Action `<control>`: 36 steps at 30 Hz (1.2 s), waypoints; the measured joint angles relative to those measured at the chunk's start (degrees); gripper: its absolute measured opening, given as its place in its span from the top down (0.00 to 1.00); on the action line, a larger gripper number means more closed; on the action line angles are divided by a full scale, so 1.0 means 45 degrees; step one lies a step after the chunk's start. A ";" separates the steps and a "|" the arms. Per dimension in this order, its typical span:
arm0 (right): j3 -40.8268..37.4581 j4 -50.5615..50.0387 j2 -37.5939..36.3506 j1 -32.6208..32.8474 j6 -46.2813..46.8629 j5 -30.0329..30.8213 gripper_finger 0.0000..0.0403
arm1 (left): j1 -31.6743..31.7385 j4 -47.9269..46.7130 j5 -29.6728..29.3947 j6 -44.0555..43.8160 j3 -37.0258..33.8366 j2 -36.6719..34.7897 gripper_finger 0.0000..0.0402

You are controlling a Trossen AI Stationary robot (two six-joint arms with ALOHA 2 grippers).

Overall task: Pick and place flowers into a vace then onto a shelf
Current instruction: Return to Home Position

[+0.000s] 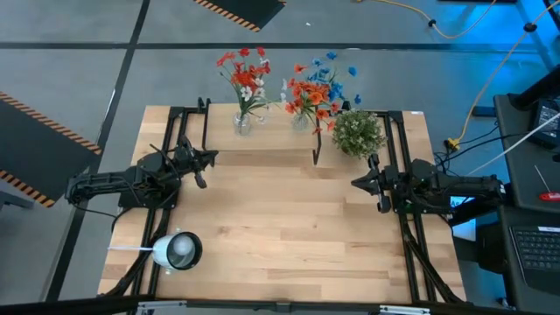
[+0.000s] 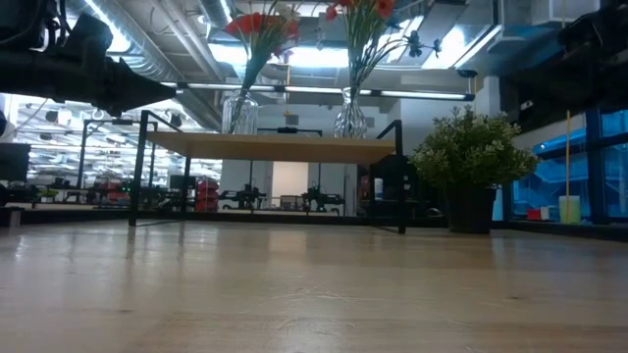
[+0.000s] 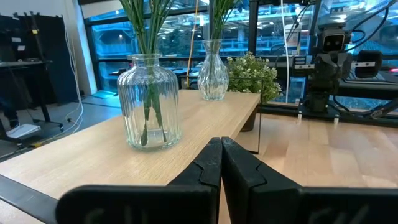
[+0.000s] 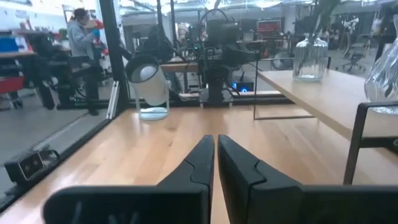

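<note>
— On the shelf [image 1: 271, 140], are the flowers [image 1: 245, 74] standing in vases [image 1: 242, 122]?
— Yes. The left end effector [image 1: 203, 166] and right end effector [image 1: 366, 182] are sitting pressed together, empty, at the surface's [image 1: 280, 227] sides; I'd be folding both home slowly, avoiding the shelf.

On the shelf [image 2: 275, 147] at twelve o'clock stand two glass vases [image 2: 239, 113] holding flowers [image 2: 260, 25]; a potted bushy plant [image 2: 469, 152] sits at one o'clock.

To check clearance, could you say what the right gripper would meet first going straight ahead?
Probably the left arm: the shut right gripper points across bare tabletop at it, the shelf off to one side; depth is unclear.
</note>
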 joint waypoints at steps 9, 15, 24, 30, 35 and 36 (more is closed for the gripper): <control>0.0000 0.0039 0.0009 -0.0005 -0.0368 0.0004 0.94 | 0.0000 0.0000 0.0005 0.0003 0.0000 0.0000 0.99; 0.0000 0.0041 0.0009 -0.0005 -0.0367 0.0004 0.94 | 0.0000 0.0000 0.0000 0.0001 0.0000 0.0000 0.99; 0.0000 0.0039 0.0009 -0.0005 -0.0367 0.0004 0.94 | 0.0000 0.0000 0.0000 -0.0001 0.0000 0.0000 0.99; 0.0000 0.0044 0.0009 -0.0005 -0.0372 -0.0001 0.94 | 0.0000 0.0000 0.0000 0.0006 0.0000 0.0000 0.99; 0.0000 0.0044 0.0009 -0.0005 -0.0376 -0.0001 0.94 | 0.0000 0.0000 0.0000 0.0006 0.0000 0.0000 0.99; 0.0000 0.0044 0.0009 -0.0005 -0.0380 -0.0001 0.94 | 0.0000 0.0000 0.0000 0.0001 0.0000 0.0000 0.99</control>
